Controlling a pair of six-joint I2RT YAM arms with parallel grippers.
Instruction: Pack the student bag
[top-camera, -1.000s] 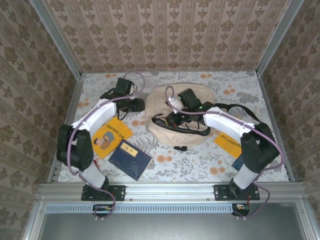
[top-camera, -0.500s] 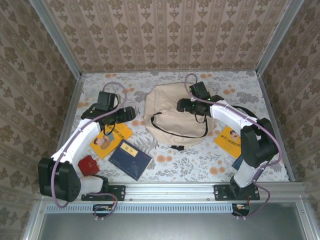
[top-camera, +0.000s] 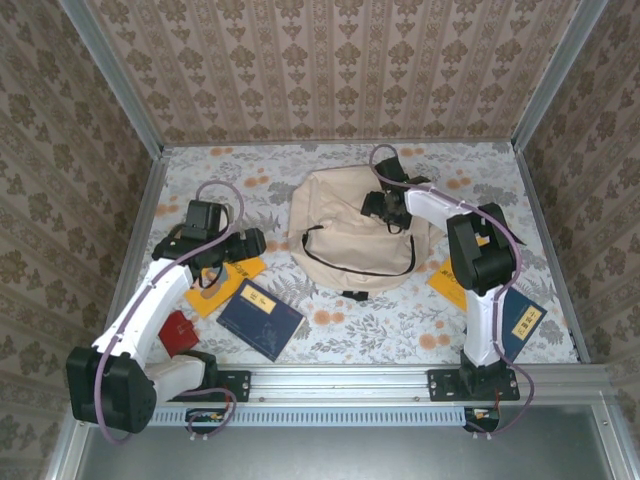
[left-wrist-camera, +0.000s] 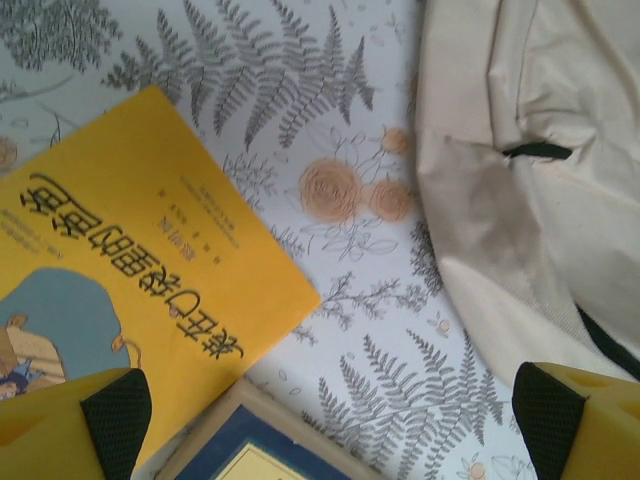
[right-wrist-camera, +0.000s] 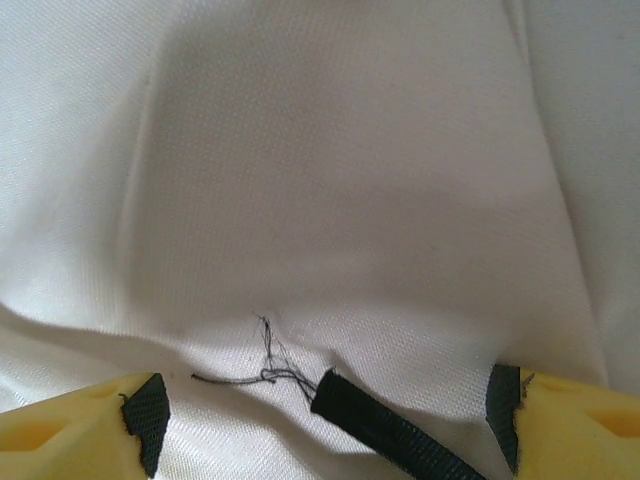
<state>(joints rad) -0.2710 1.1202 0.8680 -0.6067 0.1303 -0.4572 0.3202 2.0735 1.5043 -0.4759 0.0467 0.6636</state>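
1. Closest to my bases, on the flowered table (top-camera: 380, 322), a small red thing (top-camera: 178, 332) lies by my left arm. A dark blue book (top-camera: 260, 318) lies beside it, and a second blue book (top-camera: 522, 322) lies by my right arm.
2. Further out, a yellow book (top-camera: 243, 269) lies on the left and a second yellow book (top-camera: 450, 283) on the right. My left gripper (top-camera: 250, 243) hovers over the near yellow book's edge, fingers spread wide, holding nothing.
3. Past that, mid-table, the student bag (top-camera: 350, 240) lies flat, apart from every book. I cannot tell what is inside it.
4. Farthest, my right gripper (top-camera: 378, 203) hangs over the bag's far right part, fingers wide apart and gripping nothing. Cream fabric and a black strap (right-wrist-camera: 390, 435) lie beneath them.
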